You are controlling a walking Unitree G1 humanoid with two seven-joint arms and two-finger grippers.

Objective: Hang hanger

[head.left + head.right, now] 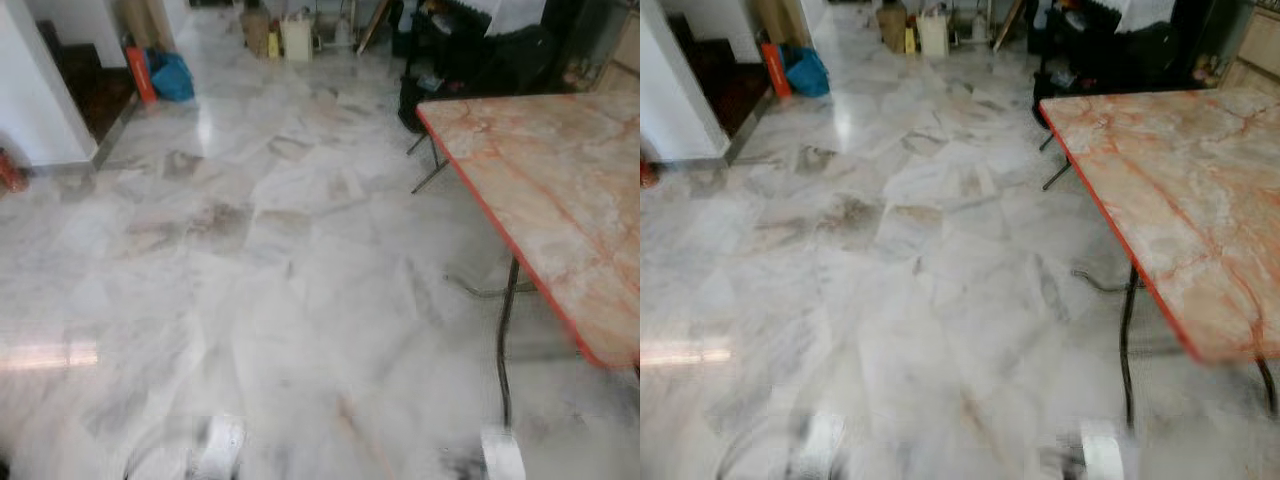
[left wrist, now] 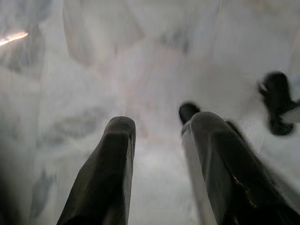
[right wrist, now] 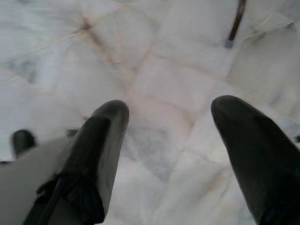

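Marble floor (image 1: 280, 290), orange-edged table (image 1: 560, 190) at right, left end effector (image 2: 157, 129) and right end effector (image 3: 171, 110) — both agape, empty

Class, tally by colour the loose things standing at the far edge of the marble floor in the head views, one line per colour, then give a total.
Blue bag: 1
Orange-red upright item: 1
Cream container: 1
Brown bin: 1
Yellow item: 1
Total: 5

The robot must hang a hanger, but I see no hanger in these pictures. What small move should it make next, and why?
Probably turn or walk on to look for the hanger. Both grippers, left and right, hang open and hold nothing above the marble floor. The table on the robot's right has a bare top, so nothing here is ready to grasp.
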